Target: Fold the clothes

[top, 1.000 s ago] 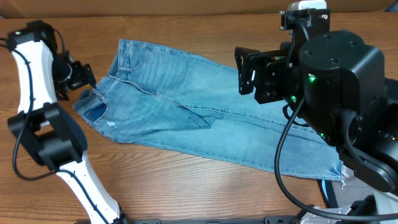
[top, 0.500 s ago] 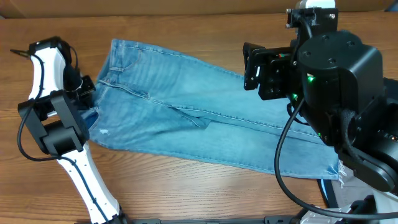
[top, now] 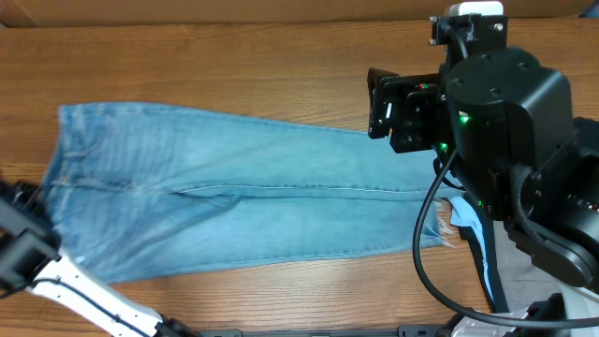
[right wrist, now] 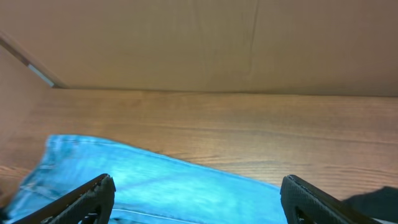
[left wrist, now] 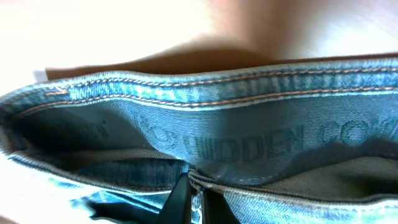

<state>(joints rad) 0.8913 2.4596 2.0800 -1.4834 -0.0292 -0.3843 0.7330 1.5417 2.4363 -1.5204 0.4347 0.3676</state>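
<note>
The clothes, light-blue jeans (top: 243,201), lie stretched lengthwise across the wooden table, waist at the left, frayed hems at the right. My left gripper (top: 21,201) is at the table's far left edge, at the waist. In the left wrist view the left gripper (left wrist: 198,202) is shut on the waistband (left wrist: 205,99), with a fold of denim pinched between the dark fingers (left wrist: 180,200). My right gripper (right wrist: 199,198) hangs open above the legs of the jeans (right wrist: 155,183), nothing between its fingers (right wrist: 93,194). Seen from overhead, the right gripper (top: 379,105) is over the jeans' far edge.
A cardboard wall (right wrist: 186,43) runs along the back of the table. The bulky right arm (top: 505,122) hides the right side. A light-blue item (top: 475,245) lies partly hidden beneath it, near the hems. Bare wood (top: 234,56) shows behind the jeans.
The left gripper shut on the waistband and dragged the jeans left and toward the front, pulling them out straight. The right arm barely moved and stayed open.
</note>
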